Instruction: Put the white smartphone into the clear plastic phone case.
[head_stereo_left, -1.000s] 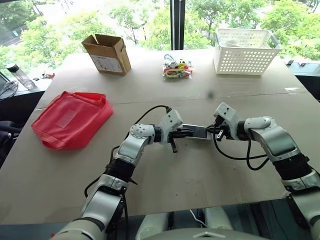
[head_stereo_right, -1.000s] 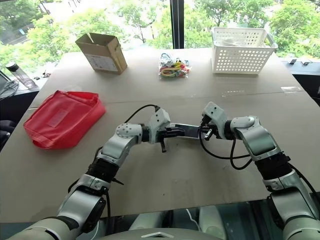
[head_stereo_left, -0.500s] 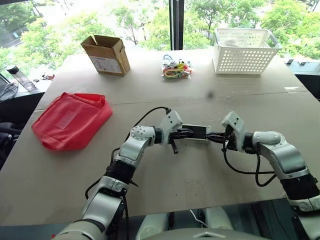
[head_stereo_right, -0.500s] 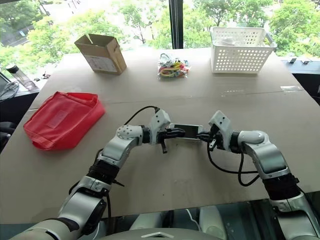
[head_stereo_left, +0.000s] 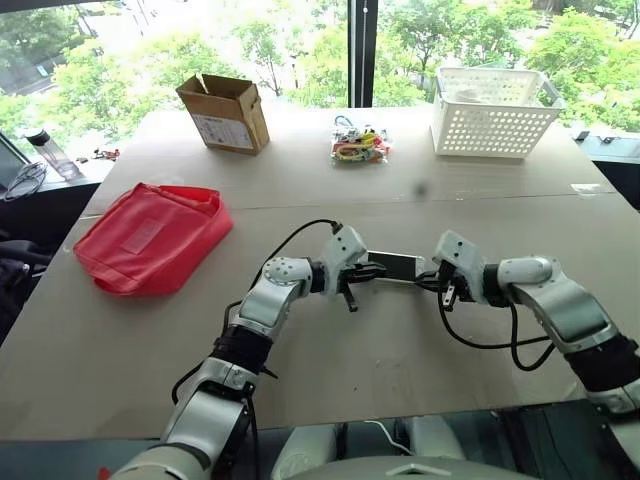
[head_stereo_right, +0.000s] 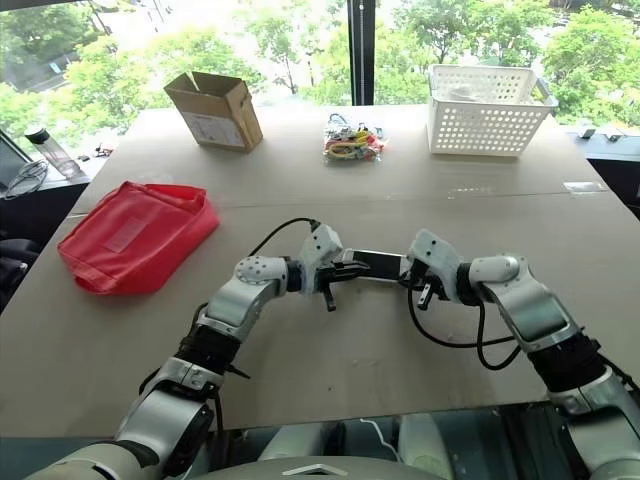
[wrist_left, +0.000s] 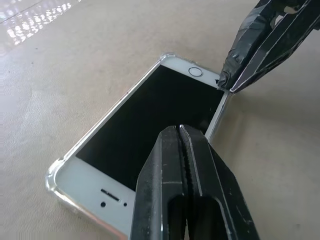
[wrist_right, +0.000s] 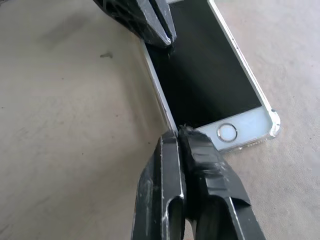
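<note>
Near the front of the table (head_stereo_left: 330, 370) the phone (wrist_left: 150, 120) lies flat, screen up, sitting inside the clear case (wrist_left: 54, 176), whose rim shows around its corners. The two arms meet over it from either side. The left gripper (wrist_left: 181, 131) has its black fingers pressed together, with nothing between them, their tips over the long edge of the dark screen. The right gripper (wrist_right: 178, 134) is likewise pinched together on nothing, its tips at the same long edge, close to the corner by the round home button (wrist_right: 227, 133). Whether either tip actually presses on the phone I cannot tell. Seen from above, the phone lies between the two wrists, the left gripper at its left end and the right gripper at its right end.

Further back on the left sits a red bag (head_stereo_left: 150, 236), well apart from the arms. Beyond it, toward the window, an open cardboard box (head_stereo_left: 225, 112) stands on the left, a bundle of coloured bits (head_stereo_left: 358, 142) lies in the middle, and a white basket (head_stereo_left: 494, 112) stands on the right.
</note>
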